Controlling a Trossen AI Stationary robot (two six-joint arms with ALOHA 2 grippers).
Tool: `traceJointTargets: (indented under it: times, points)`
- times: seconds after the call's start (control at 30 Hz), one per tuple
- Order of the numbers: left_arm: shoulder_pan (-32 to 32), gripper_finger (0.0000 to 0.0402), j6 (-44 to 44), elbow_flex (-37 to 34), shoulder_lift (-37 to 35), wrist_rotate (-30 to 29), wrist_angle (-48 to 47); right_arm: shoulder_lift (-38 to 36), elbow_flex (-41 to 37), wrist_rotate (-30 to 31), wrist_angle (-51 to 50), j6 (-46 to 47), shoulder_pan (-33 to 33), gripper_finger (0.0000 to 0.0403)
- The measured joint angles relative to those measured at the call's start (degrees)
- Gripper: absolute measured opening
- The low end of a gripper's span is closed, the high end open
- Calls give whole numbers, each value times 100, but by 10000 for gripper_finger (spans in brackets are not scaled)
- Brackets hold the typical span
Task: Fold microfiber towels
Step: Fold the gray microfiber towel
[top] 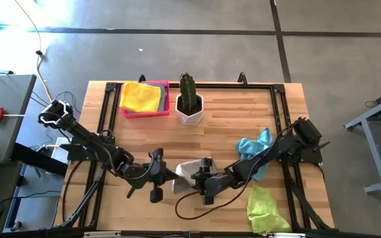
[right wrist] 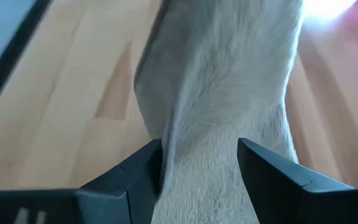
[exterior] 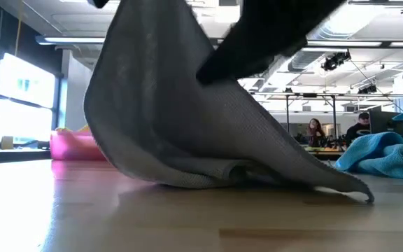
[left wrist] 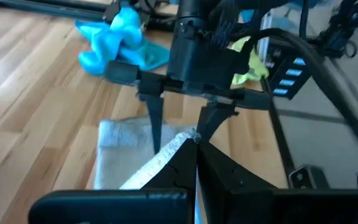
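My right gripper (right wrist: 197,165) is standing with fingers apart around the soft grey microfiber towel (top: 189,173), which my left gripper (left wrist: 194,140) is pinching and lifting at the table's front centre (one edge trailing on the wood). Beyond, crumpled light blue towel (top: 255,149).

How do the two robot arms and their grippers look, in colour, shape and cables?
Both arms are black and slim, built of jointed segments, with loose black cables looping beside them. The left gripper and the right gripper each end in two narrow, dark, tapering fingers set under a boxy black wrist block. No markings can be made out.
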Motion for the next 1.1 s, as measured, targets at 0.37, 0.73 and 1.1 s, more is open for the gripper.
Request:
traceJointTargets:
  times: [0.37,0.73,1.1]
  points:
    - [-12,0,-4,-6,-165,-151,-401,75,-522,-122,-485,1255,216,203]
    - [-12,0,-177,-6,-278,-207,-803,73,-641,-248,-655,1652,555,84]
    - [-156,0,-440,-6,-368,-106,-1290,-57,462,-244,-3125,1410,549,3]
